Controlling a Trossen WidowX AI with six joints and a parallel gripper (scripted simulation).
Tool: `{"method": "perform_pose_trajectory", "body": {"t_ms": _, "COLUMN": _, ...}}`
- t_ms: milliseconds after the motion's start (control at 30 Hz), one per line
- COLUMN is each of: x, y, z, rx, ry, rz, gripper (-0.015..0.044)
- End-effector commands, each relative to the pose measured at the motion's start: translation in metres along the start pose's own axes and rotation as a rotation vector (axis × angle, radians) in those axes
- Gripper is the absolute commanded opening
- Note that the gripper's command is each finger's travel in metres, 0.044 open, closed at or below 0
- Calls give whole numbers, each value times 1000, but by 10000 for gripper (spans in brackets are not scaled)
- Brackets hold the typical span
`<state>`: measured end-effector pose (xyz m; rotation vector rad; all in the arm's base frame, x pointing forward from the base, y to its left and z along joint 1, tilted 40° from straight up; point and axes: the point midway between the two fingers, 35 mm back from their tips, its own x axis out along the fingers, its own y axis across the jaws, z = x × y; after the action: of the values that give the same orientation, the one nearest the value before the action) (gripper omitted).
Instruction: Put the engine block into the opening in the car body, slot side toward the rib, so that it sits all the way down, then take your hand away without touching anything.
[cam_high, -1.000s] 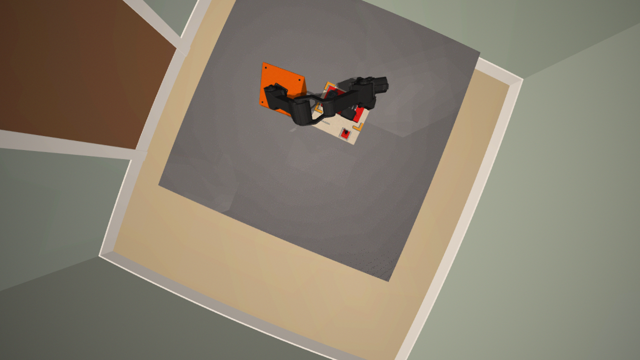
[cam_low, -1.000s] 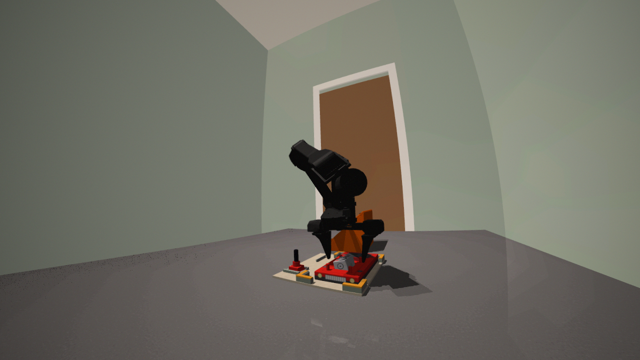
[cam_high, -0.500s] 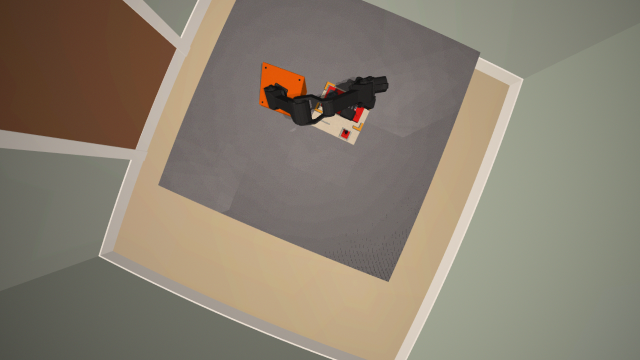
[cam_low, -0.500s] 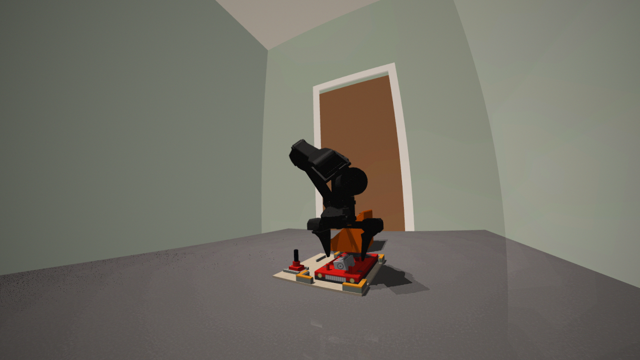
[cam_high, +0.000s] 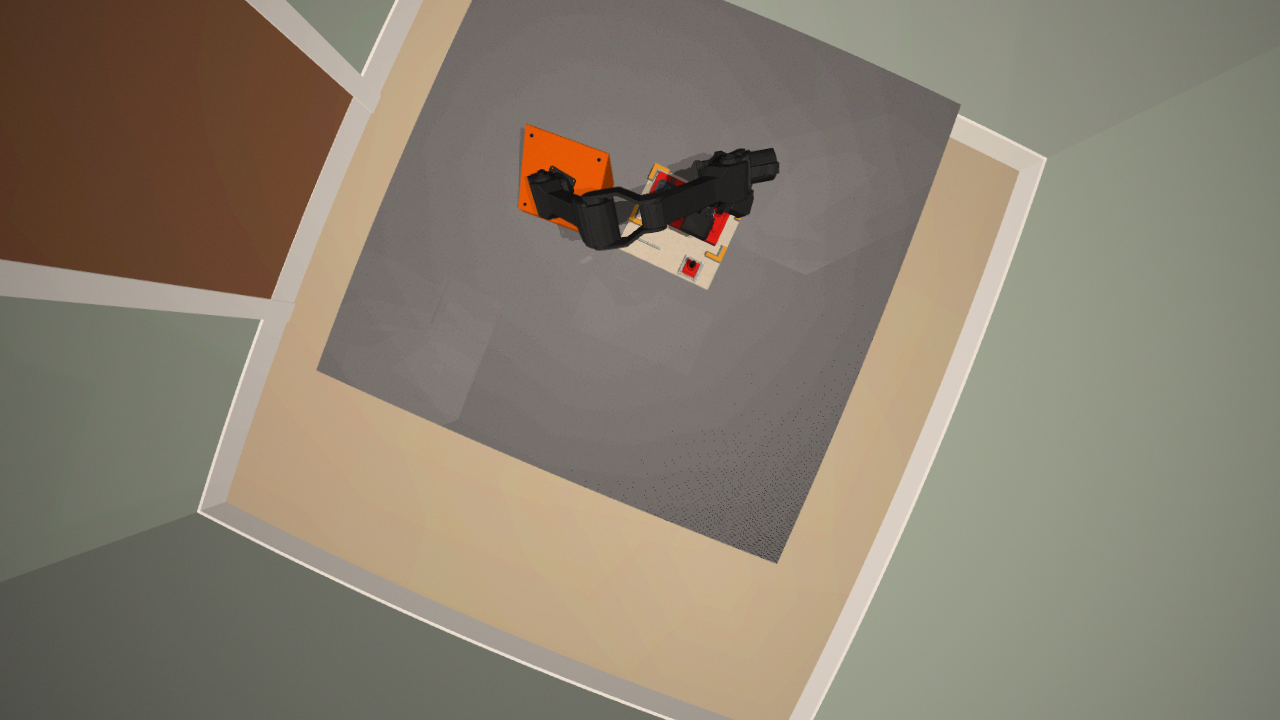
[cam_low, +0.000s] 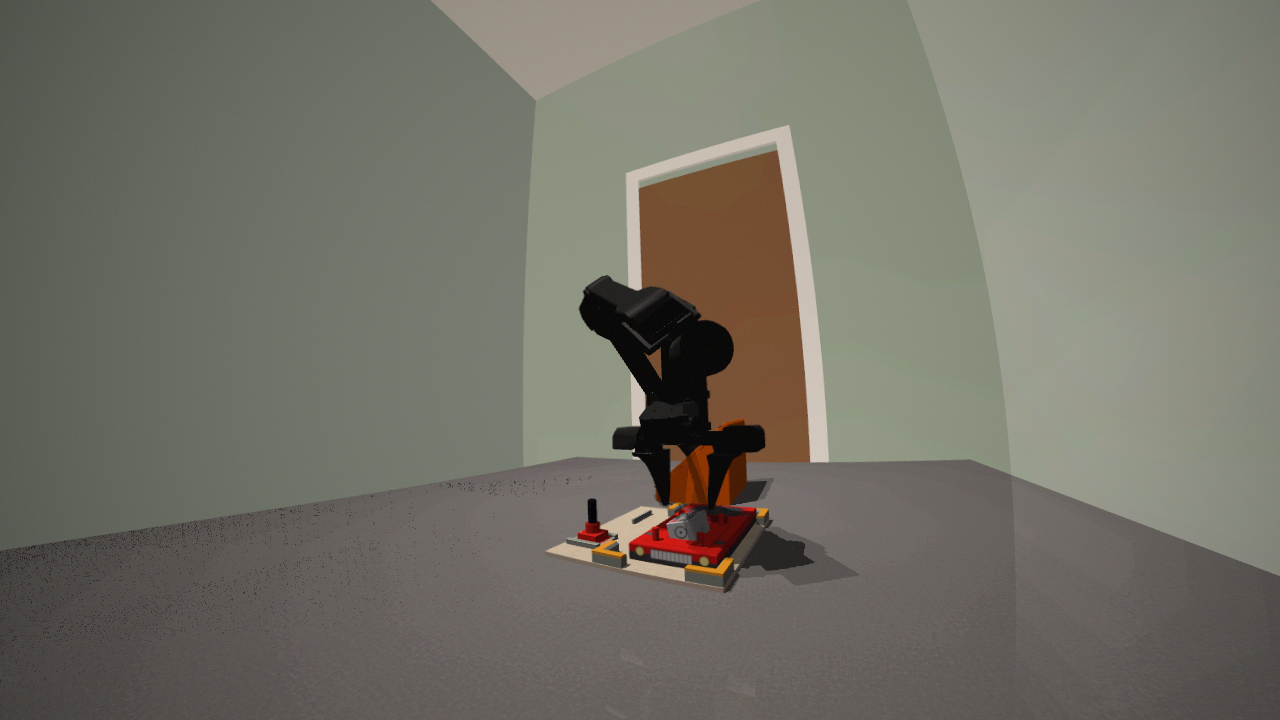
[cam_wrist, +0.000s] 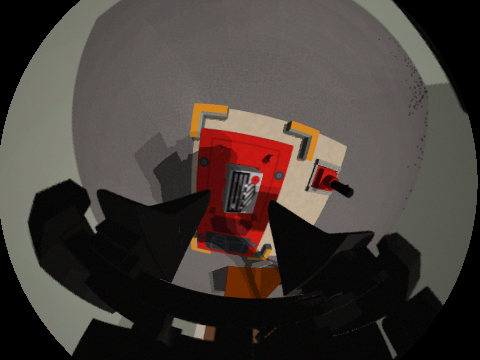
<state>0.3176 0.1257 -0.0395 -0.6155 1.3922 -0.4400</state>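
The grey engine block (cam_low: 684, 526) (cam_wrist: 242, 190) sits in the middle of the red car body (cam_high: 718, 229) (cam_low: 716, 544) (cam_wrist: 252, 145). It looks tilted in the exterior view and stands above the red top. Its upper face shows dark slots, pale slanted bars and a red round mark in the wrist view. My gripper (cam_low: 688, 504) (cam_wrist: 240, 199) is open, its fingertips apart on either side above the block, with no contact visible. The rib and the rest of the opening cannot be made out. In the top view the arm hides the block.
The car body lies on a beige board (cam_high: 671, 255) (cam_wrist: 295, 200) between orange-and-grey corner brackets (cam_low: 608, 555) (cam_wrist: 310, 145). A red base with an upright black stick (cam_high: 690, 267) (cam_low: 591, 514) (cam_wrist: 341, 188) stands beside it. The arm's orange mount (cam_high: 563, 147) (cam_low: 733, 479) is behind.
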Motion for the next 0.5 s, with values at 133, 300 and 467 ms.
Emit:
{"method": "perform_pose_trajectory", "body": {"t_ms": 133, "x": -1, "y": 0, "z": 0, "rx": 5, "ry": 2, "rz": 4, "gripper": 72}}
{"method": "perform_pose_trajectory", "body": {"t_ms": 300, "x": -1, "y": 0, "z": 0, "rx": 5, "ry": 2, "rz": 4, "gripper": 0}}
{"method": "perform_pose_trajectory", "body": {"t_ms": 467, "x": -1, "y": 0, "z": 0, "rx": 5, "ry": 2, "rz": 4, "gripper": 0}}
